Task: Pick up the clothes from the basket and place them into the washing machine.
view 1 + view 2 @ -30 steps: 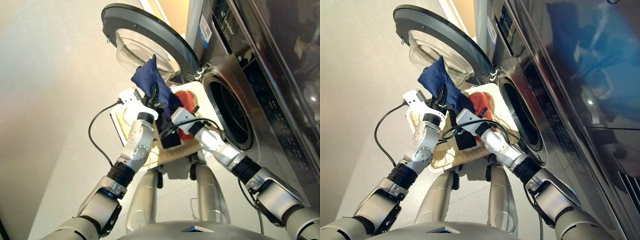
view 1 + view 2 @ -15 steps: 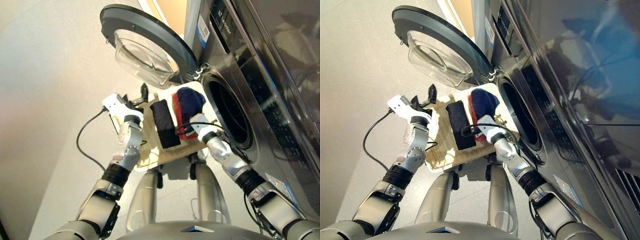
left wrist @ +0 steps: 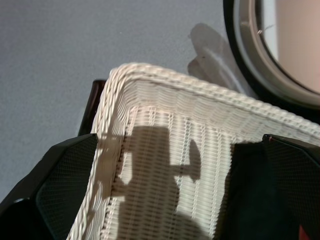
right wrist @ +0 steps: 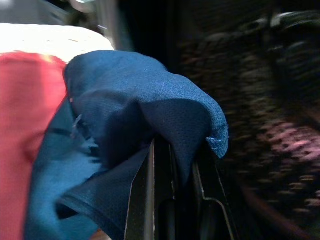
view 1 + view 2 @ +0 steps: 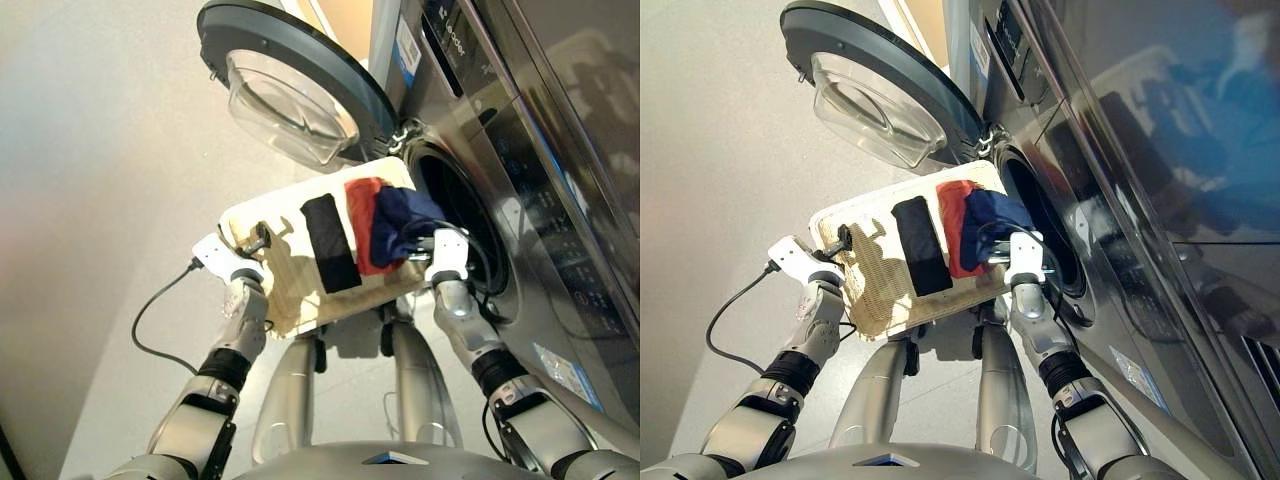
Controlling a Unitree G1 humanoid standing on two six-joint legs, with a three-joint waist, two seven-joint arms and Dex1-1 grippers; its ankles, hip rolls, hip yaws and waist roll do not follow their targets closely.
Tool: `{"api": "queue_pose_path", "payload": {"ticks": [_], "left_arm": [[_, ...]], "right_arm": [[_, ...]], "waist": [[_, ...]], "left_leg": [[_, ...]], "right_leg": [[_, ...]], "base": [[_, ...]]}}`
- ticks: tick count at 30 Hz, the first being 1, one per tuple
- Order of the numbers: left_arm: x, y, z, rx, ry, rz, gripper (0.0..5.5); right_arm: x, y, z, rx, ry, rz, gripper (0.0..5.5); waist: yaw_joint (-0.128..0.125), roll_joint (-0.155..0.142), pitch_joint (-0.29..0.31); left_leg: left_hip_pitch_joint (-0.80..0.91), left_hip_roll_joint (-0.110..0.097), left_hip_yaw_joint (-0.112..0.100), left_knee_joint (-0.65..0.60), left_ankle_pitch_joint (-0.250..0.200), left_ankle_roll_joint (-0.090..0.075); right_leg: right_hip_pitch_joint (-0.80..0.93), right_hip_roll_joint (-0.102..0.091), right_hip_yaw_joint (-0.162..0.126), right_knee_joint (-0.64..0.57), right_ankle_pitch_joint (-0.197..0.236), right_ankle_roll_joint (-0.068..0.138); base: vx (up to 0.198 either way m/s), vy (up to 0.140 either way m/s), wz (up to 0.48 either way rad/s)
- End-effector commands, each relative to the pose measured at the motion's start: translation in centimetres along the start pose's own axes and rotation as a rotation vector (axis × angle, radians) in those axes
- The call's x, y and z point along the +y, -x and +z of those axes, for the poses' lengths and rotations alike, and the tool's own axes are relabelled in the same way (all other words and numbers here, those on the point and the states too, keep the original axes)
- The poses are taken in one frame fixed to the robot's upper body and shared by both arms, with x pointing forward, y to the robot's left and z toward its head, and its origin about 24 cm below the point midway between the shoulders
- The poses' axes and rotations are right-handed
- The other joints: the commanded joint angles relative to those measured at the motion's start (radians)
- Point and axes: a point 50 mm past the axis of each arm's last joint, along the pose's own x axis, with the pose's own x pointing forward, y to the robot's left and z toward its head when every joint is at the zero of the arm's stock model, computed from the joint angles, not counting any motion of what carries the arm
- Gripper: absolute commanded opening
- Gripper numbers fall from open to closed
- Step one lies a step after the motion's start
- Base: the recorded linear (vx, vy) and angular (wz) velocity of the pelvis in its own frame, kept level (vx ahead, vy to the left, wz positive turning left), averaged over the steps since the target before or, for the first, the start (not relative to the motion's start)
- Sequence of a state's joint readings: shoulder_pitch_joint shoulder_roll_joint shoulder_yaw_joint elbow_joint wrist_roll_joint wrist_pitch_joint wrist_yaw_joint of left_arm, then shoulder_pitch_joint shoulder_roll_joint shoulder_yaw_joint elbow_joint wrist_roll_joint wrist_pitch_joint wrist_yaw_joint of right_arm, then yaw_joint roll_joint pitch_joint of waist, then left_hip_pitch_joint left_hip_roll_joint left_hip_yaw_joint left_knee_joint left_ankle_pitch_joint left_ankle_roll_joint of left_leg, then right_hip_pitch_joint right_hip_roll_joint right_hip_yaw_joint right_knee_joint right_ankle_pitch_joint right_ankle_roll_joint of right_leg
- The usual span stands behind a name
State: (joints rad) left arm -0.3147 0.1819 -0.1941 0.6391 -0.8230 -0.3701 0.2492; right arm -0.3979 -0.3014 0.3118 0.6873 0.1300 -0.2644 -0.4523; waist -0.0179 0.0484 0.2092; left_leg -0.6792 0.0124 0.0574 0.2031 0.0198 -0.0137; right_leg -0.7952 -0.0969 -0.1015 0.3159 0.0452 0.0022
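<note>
Stage of loading, with the washing machine (image 5: 520, 190) as landmark. Its round door (image 5: 290, 85) stands swung open, away from the drum opening (image 5: 465, 235), and no cloth can be made out inside the drum. The basket (image 5: 250, 215) sits directly in front of the opening, below the door. The right hand (image 5: 437, 250) is clamped on the navy cloth (image 5: 400, 220), which drapes over its closed fingers at the basket end nearest the opening, just short of the drum mouth and partly overlapping the coral red cloth (image 5: 362, 225). That red piece lies flat in the basket, with the black cloth (image 5: 328, 240) beside it on the side farther from the machine. The left hand (image 3: 175, 175) hovers over the bare end of the basket farthest from the machine, its fingers (image 3: 65, 185) spread apart and holding nothing. By this evidence the task is early: one piece is lifted but not delivered, and all three remain to be placed.
</note>
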Motion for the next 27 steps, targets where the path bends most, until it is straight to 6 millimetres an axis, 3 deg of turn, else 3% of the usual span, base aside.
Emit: {"api": "queue_pose_path", "payload": {"ticks": [1, 5, 10, 15, 20, 21, 22, 24, 27], "left_arm": [[0.2, -1.0, 2.7, -0.131, -0.03, 0.013, 5.5], [-0.3, -1.3, 3.8, -0.18, -0.03, 0.005, 5.5], [-0.4, -1.6, 5.2, -0.223, -0.047, -0.021, 5.5], [-0.4, -2.1, 5.9, -0.225, -0.036, -0.019, 5.5], [-0.7, -2.4, 6.1, -0.214, -0.023, -0.013, 5.5], [-0.8, -2.5, 6.3, -0.219, -0.028, -0.012, 5.5], [-0.8, -2.5, 6.3, -0.22, -0.026, -0.013, 5.5], [-0.8, -2.3, 6.3, -0.223, -0.033, -0.008, 5.5], [-0.8, -2.1, 6.0, -0.218, -0.04, 0.014, 5.5]], "right_arm": [[-1.0, -1.9, 3.3, -0.154, 0.088, -0.113, 0.0], [-4.1, -4.4, 6.0, -0.218, 0.159, -0.319, 0.0], [-8.3, -7.6, 9.4, -0.232, 0.309, -0.454, 0.0], [-12.3, -10.1, 13.6, -0.173, 0.302, -0.571, 0.0], [-15.2, -10.6, 15.8, -0.127, 0.236, -0.657, 0.0], [-17.2, -10.4, 16.8, -0.12, 0.219, -0.713, 0.0], [-17.3, -10.4, 17.0, -0.122, 0.218, -0.714, 0.0], [-20.2, -9.8, 19.0, -0.151, 0.068, -0.846, 0.0], [-22.7, -8.6, 19.7, -0.177, -0.135, -1.043, 0.0]], "waist": [[0.007, 0.01, 0.002], [0.026, 0.029, 0.018], [0.057, 0.05, 0.031], [0.091, 0.072, 0.05], [0.095, 0.084, 0.061], [0.099, 0.085, 0.065], [0.1, 0.086, 0.062], [0.102, 0.092, 0.066], [0.101, 0.096, 0.065]], "left_leg": [[-0.052, -0.025, -0.013, 0.048, -0.054, 0.031], [-0.087, -0.033, -0.021, 0.04, -0.045, 0.03], [-0.151, -0.043, -0.028, 0.057, -0.043, 0.034], [-0.263, -0.039, -0.033, 0.135, -0.062, 0.041], [-0.372, -0.042, -0.036, 0.256, -0.106, 0.045], [-0.422, -0.044, -0.037, 0.317, -0.128, 0.05], [-0.431, -0.044, -0.037, 0.324, -0.131, 0.05], [-0.492, -0.044, -0.04, 0.398, -0.16, 0.054], [-0.535, -0.046, -0.035, 0.462, -0.187, 0.058]], "right_leg": [[0.06, 0.009, 0.032, -0.1, 0.034, 0.053], [0.019, 0.001, 0.03, -0.088, 0.03, 0.056], [-0.059, -0.005, 0.029, -0.037, 0.02, 0.054], [-0.169, -0.013, 0.036, 0.059, -0.011, 0.047], [-0.282, -0.013, 0.044, 0.198, -0.063, 0.035], [-0.323, -0.014, 0.047, 0.256, -0.086, 0.027], [-0.331, -0.014, 0.048, 0.263, -0.089, 0.027], [-0.396, -0.008, 0.06, 0.335, -0.115, 0.025], [-0.447, 0.003, 0.065, 0.395, -0.135, 0.022]], "base": [[0.0, 0.0, 0.0], [0.0, 0.0, 0.0], [0.0, 0.0, 0.0], [-0.006, -0.003, 0.036], [-0.01, -0.014, 0.241], [0.006, -0.019, 0.248], [0.019, -0.019, 0.21], [0.0, 0.0, 0.0], [0.0, 0.0, 0.0]]}}
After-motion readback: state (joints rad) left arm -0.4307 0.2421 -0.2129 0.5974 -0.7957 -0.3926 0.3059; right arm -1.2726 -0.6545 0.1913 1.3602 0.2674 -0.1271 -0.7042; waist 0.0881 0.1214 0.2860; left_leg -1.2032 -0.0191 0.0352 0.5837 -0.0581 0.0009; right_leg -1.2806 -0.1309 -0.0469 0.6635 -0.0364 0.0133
